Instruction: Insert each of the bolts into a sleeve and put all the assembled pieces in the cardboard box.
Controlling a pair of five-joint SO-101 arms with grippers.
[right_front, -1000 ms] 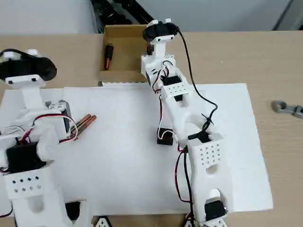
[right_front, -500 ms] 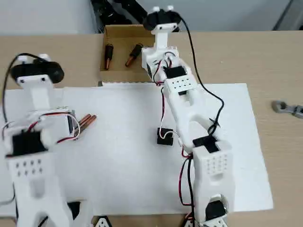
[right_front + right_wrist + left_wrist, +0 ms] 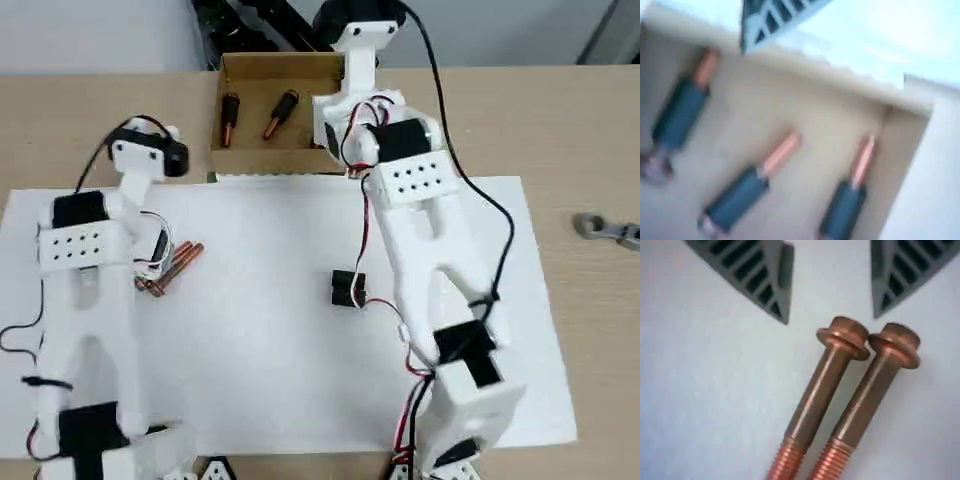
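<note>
Two copper bolts [image 3: 840, 390] lie side by side on the white sheet [image 3: 260, 330], also seen in the high view as bolts [image 3: 176, 266]. My left gripper [image 3: 831, 312] hovers open just over their heads, its dark fingers [image 3: 765, 280] spread and empty. The cardboard box [image 3: 262, 68] at the back holds assembled pieces [image 3: 280, 113], three of them in the right wrist view, each a dark sleeve [image 3: 740, 195] on a copper bolt. My right gripper [image 3: 330, 118] hangs over the box's right part with one finger [image 3: 775, 17] in sight, open and holding nothing. Black sleeves [image 3: 347, 288] lie mid-sheet.
A metal tool [image 3: 600, 228] lies on the bare wooden table at the far right. The white sheet has free room in front of and between the two arms. Dark equipment stands behind the box.
My left arm swung forward and brought its gripper over the two bolts. My right arm drew back from the box, uncovering a second assembled piece lying inside.
</note>
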